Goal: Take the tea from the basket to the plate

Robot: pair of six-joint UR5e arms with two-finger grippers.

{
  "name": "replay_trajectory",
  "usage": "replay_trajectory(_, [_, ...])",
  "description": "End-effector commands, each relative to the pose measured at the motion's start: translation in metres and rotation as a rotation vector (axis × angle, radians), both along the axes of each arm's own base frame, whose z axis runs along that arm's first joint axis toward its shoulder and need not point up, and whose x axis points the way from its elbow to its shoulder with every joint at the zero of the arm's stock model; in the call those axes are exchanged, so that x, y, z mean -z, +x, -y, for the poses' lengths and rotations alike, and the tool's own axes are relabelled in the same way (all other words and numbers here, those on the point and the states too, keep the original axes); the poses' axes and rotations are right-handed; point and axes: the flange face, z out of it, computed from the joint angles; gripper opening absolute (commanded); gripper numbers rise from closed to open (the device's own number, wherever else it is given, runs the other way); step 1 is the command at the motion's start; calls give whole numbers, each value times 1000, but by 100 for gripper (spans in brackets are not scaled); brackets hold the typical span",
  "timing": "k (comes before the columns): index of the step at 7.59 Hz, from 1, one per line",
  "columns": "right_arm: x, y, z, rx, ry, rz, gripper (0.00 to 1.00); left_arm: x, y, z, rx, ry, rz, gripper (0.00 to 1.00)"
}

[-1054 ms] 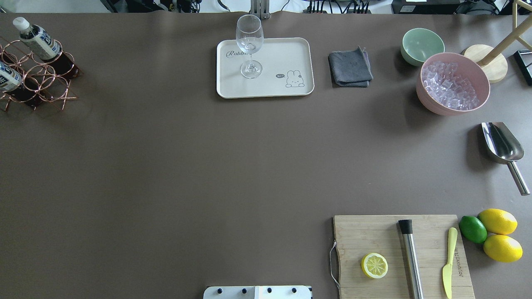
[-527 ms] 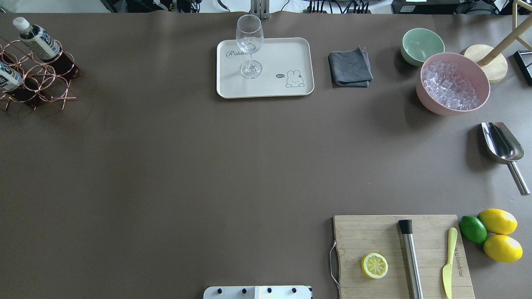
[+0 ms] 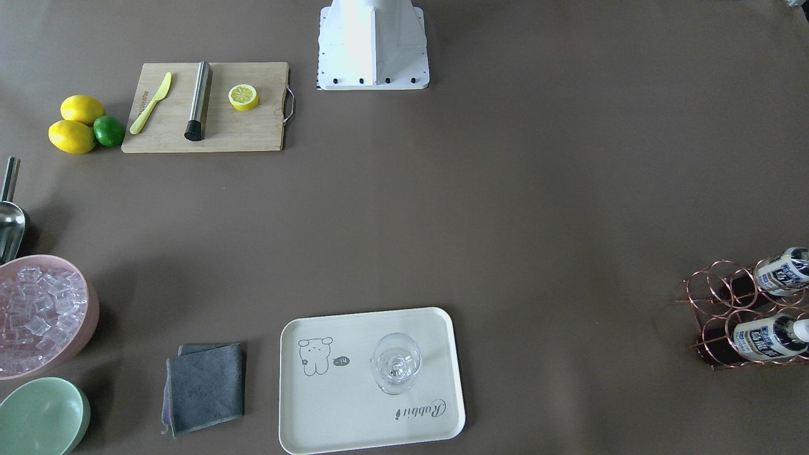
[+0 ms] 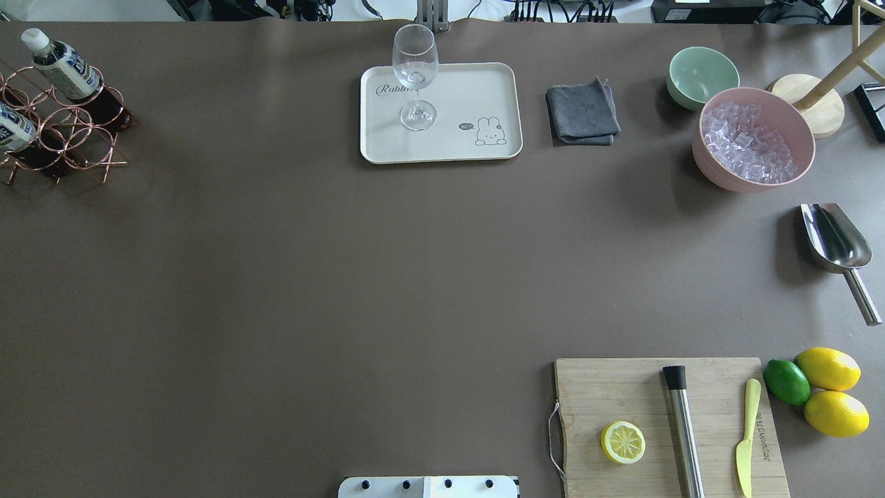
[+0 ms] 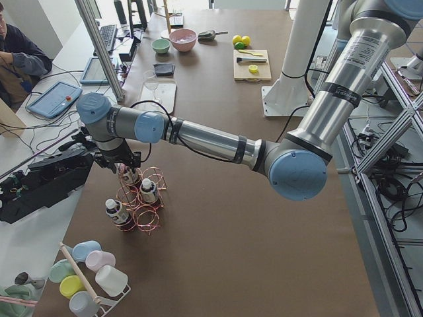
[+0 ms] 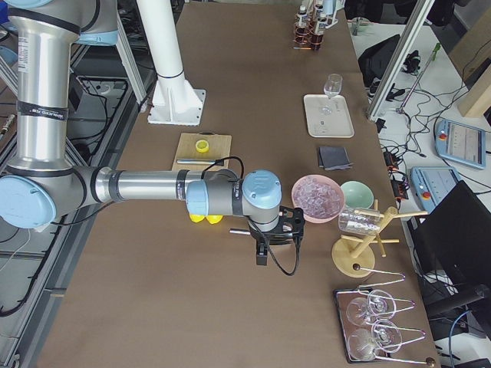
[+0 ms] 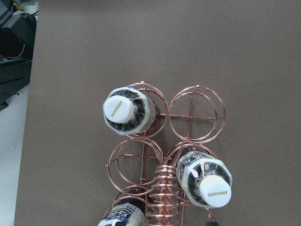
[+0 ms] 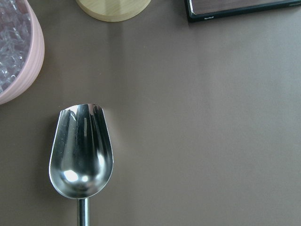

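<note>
Three tea bottles stand in the copper wire basket [image 7: 195,115] at the table's far left. The left wrist view looks straight down on them: one at the back left [image 7: 126,110], one at the right [image 7: 204,181], one at the bottom edge [image 7: 123,217]. Two of the bottles show in the overhead view [image 4: 61,66]. The basket also shows there [image 4: 69,135]. My left gripper [image 5: 124,165] hangs just above the basket in the exterior left view; its jaws are open, but I cannot tell whether they are moving. The cream plate [image 4: 470,90] holds a wine glass [image 4: 415,76]. My right gripper [image 6: 276,232] hovers over the scoop [image 8: 81,150]; I cannot tell its jaws.
A grey cloth [image 4: 582,112], a pale green bowl [image 4: 702,75] and a pink bowl of ice [image 4: 753,138] lie right of the plate. A cutting board [image 4: 664,429] with a lemon half, muddler and knife sits at the near right, with lemons and a lime [image 4: 826,391] beside it.
</note>
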Motion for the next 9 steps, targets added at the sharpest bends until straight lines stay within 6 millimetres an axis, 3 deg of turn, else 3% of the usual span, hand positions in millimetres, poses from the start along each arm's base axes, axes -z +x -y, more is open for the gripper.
replay_trajectory(1, [0,1,0,-1,0,0,100,6,-5,2,10,-1,0,0])
replay_trajectory(3, [1,1,1,-1,2,-2,100,17,-13,1,25,-3,-2,0])
replay_trajectory(4, [1,0,1,0,2,-2,100,32,-20,-3,34,-3,-2,0])
replay_trajectory(6, [1,1,1,-1,2,0,100,81,-21,-21,47,-5,-2,0])
replay_trajectory(9, [1,1,1,-1,3,0,100,177,-6,-66,142,16,-31,0])
